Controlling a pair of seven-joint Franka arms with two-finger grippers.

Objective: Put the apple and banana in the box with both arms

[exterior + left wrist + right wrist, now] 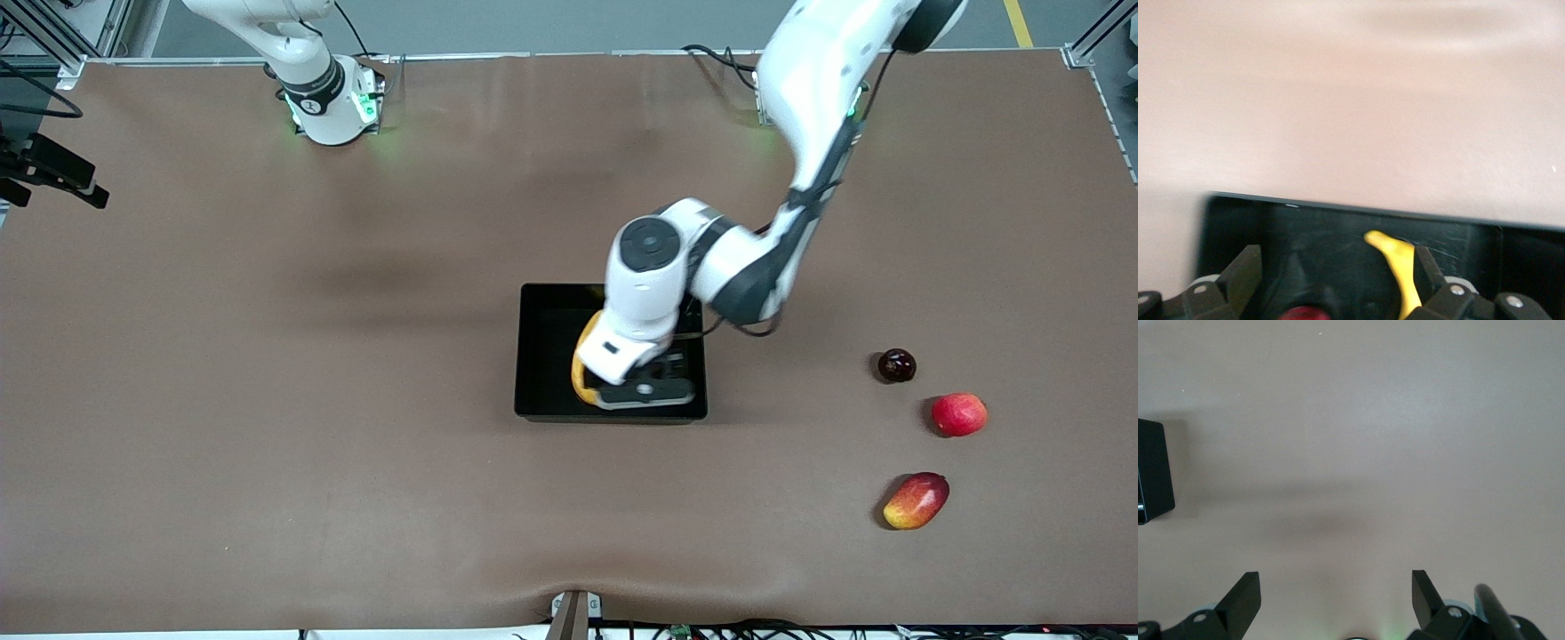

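Note:
The black box (524,356) sits mid-table. The yellow banana (581,363) lies inside it along the wall toward the right arm's end. My left gripper (645,389) is above the box, open and holding nothing. In the left wrist view the banana (1399,267) lies just inside one finger (1429,265), apart from the other. A small patch of red, the apple (1301,313), shows in the box (1338,223) under the hand. In the front view the apple is hidden by the left hand. My right gripper (1336,590) is open and empty above bare table, at the left edge of the front view.
Toward the left arm's end of the table lie a dark plum (896,364), a pinkish-red round fruit (959,414) and a red-yellow mango (917,500). A corner of the box (1153,473) shows in the right wrist view. The right arm's base (331,102) stands at the table's back edge.

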